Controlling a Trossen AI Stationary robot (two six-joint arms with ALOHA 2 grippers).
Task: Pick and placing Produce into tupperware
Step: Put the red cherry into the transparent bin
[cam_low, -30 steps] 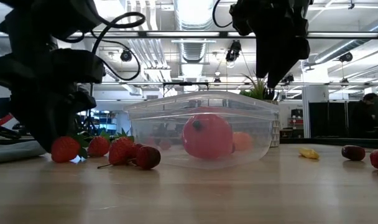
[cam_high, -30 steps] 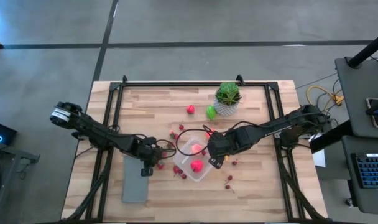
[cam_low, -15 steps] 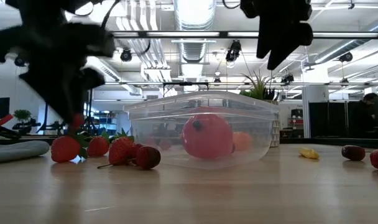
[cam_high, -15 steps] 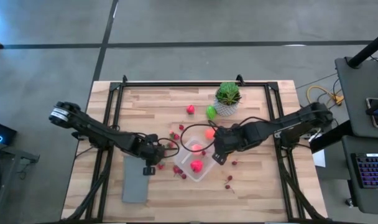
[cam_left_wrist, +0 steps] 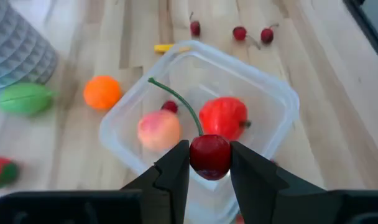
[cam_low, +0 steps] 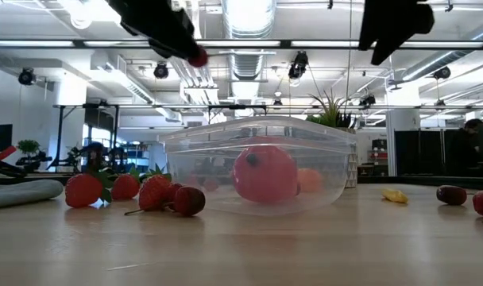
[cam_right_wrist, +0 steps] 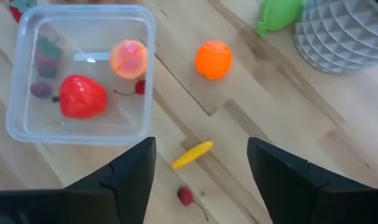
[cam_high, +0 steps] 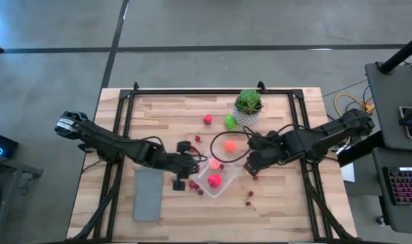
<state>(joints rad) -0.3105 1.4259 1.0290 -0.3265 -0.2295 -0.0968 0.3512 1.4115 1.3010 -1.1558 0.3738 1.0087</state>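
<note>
A dark red cherry [cam_left_wrist: 209,156] with a green stem sits between the black left claw [cam_left_wrist: 209,163] fingers. The clear tupperware [cam_right_wrist: 24,121] holds red and peach pieces; the bench [cam_right_wrist: 251,134] is pale striped wood.

Two dark arms, black finish.
Left arm [cam_high: 118,146]: white-grey band nr base; right arm [cam_high: 314,139]: black cable loop; fingers wedge-shaped.
</note>
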